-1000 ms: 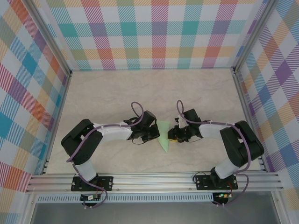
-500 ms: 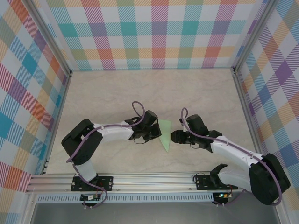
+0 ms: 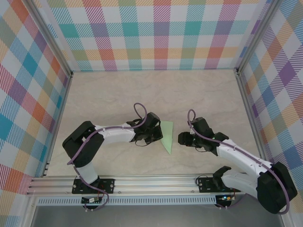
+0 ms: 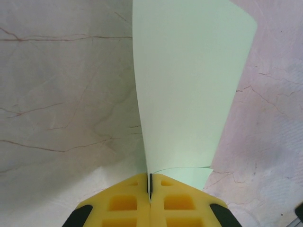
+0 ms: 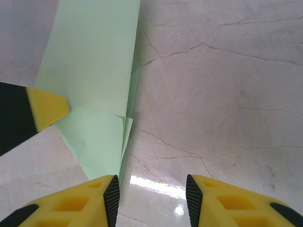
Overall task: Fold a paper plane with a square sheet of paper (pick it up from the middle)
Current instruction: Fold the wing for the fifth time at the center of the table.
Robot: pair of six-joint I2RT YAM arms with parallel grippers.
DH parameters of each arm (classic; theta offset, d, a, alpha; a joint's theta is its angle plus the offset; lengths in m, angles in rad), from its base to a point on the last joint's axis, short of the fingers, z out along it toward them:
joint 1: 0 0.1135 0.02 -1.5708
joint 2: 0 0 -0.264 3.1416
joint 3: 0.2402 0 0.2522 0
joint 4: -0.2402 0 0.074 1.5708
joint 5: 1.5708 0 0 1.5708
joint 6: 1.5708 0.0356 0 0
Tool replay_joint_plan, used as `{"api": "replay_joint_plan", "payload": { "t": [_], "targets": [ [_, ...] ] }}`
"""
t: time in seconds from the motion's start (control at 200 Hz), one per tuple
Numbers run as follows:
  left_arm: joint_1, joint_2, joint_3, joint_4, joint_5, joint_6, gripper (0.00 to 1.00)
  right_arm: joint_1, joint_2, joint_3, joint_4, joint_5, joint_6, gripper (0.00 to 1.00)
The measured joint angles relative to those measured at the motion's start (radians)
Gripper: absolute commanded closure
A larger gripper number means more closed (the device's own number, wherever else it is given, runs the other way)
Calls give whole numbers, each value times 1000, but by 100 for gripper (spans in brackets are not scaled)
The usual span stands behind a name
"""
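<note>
The left hand [image 4: 149, 188] grasps the edge of the pale mint-green folded paper sheet [image 4: 189, 94]. The right hand [image 5: 151, 191], released and empty, hovers near its right side.

**Left hand clamped, right hand apart**

My left arm [image 3: 113, 135] bends at the elbow out to the left, its forearm reaching toward the middle. My left hand [image 4: 150, 189] has its jaws pressed flat together on the folded paper [image 4: 189, 94] (no gap showing). My right arm [image 3: 236, 158] stretches in from the right, and my right hand [image 5: 151, 189] has its fingers parted, holding nothing.
</note>
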Motion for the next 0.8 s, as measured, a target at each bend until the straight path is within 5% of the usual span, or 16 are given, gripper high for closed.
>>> {"api": "replay_joint_plan", "payload": {
  "t": [0.8],
  "targets": [
    [-6, 23, 46, -23, 10, 23, 100, 0, 99, 172, -131, -17, 89, 49]
  ]
}}
